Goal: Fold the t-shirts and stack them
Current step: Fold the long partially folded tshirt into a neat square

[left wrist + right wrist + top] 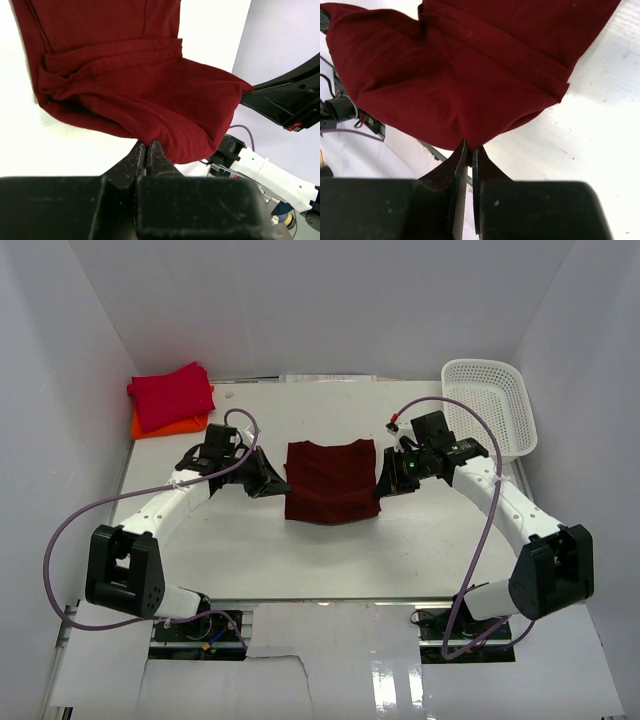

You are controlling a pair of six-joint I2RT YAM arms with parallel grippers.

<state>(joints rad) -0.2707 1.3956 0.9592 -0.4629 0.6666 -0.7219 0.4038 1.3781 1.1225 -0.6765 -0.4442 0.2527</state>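
- The crimson t-shirt (172, 395) lies folded on top of the orange t-shirt (165, 426), far left of the basket (488, 400).
- The maroon t-shirt (331, 481), left of the basket and nearer the arms, looks partly folded and is not yet stacked.
- The left gripper (284, 485) and the right gripper (380, 483) each have their jaws clamped on one side edge of it.
- The orange shirt is mostly covered, and the maroon shirt's layers cannot be counted.

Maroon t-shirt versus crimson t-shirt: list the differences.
The maroon t-shirt sits mid-table, pinched at both sides by the left claw and right claw; the crimson t-shirt lies untouched in the far-left corner. The maroon t-shirt is darker and alone; the crimson t-shirt is brighter, stacked on the orange t-shirt. Both are folded cloth.
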